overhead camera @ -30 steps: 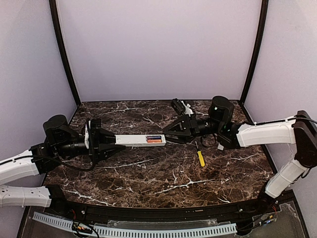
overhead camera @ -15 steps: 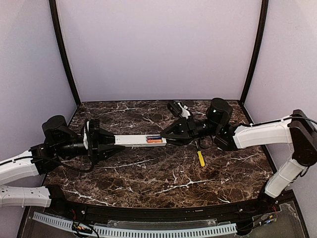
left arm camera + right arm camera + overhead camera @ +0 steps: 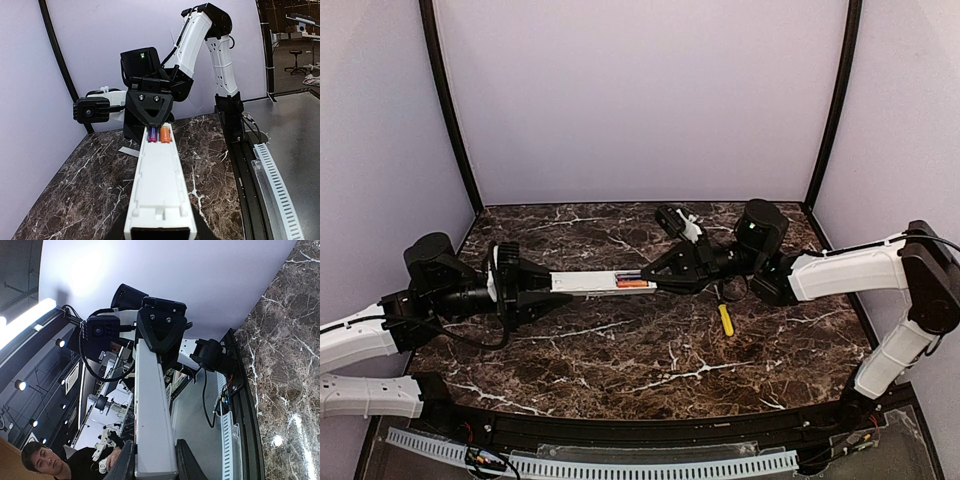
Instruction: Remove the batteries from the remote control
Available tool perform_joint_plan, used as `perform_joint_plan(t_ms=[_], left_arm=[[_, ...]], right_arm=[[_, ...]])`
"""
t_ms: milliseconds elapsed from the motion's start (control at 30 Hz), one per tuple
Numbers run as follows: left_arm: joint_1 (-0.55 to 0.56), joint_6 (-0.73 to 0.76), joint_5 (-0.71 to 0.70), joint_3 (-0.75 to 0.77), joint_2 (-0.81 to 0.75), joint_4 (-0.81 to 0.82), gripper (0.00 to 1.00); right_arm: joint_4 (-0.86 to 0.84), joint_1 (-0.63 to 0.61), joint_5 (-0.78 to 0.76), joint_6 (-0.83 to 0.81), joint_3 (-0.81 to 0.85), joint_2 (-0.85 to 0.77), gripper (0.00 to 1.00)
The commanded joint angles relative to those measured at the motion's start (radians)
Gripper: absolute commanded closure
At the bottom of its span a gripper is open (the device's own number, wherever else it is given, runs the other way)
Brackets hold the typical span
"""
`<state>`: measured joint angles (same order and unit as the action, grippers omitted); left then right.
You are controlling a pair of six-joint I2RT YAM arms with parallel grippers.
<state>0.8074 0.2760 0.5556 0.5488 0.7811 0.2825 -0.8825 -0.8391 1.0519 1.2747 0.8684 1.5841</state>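
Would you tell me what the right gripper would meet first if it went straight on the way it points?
Most likely the remote control: the right gripper points along it, jaws flanking its battery end, though depth is hard to judge.

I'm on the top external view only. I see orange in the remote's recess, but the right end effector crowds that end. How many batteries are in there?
Observer: Two batteries. The left wrist view shows them end-on, side by side at the far end of the recess: a purple one on the left and an orange one on the right.
Operator: And where do the right fingers sit, on a cell or on the remote?
Observer: In the right wrist view, the right end effector has the remote control between its fingers, one along each long edge. No cell shows in that view, and I cannot tell whether the fingers are pressing.
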Motion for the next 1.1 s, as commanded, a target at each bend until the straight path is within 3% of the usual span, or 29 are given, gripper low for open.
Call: perform_joint_plan(t_ms=[0,100,167,300,633,867,1067], left_arm=[[-0.002,-0.023,-0.043,-0.008,-0.011,0.003,0.74],[-0.002,-0.032,-0.037,0.007,-0.006,-0.022,0.4],[-0.002,-0.038,-0.037,0.018,-0.003,-0.042,0.25],[-0.003,-0.058,-0.039,0.036,0.004,-0.072,0.12],[-0.005,-0.235,-0.005,0.103,0.042,-0.107,0.06],[-0.013,-0.447,0.037,0.281,0.175,-0.235,0.12],[-0.019,-0.627,0.116,0.332,0.262,-0.179,0.16]], right_arm=[[-0.068,-0.017,0.023,-0.012,0.008,-0.001,1.0],[-0.044,-0.016,0.012,-0.039,0.01,-0.014,1.0],[0.031,-0.015,-0.007,-0.096,0.021,-0.036,1.0],[0.103,-0.006,-0.029,-0.16,0.036,-0.071,1.0],[0.251,0.051,-0.087,-0.28,0.058,-0.154,1.0],[0.364,0.088,-0.127,-0.402,0.074,-0.225,1.0],[0.373,0.101,-0.125,-0.434,0.061,-0.257,1.0]])
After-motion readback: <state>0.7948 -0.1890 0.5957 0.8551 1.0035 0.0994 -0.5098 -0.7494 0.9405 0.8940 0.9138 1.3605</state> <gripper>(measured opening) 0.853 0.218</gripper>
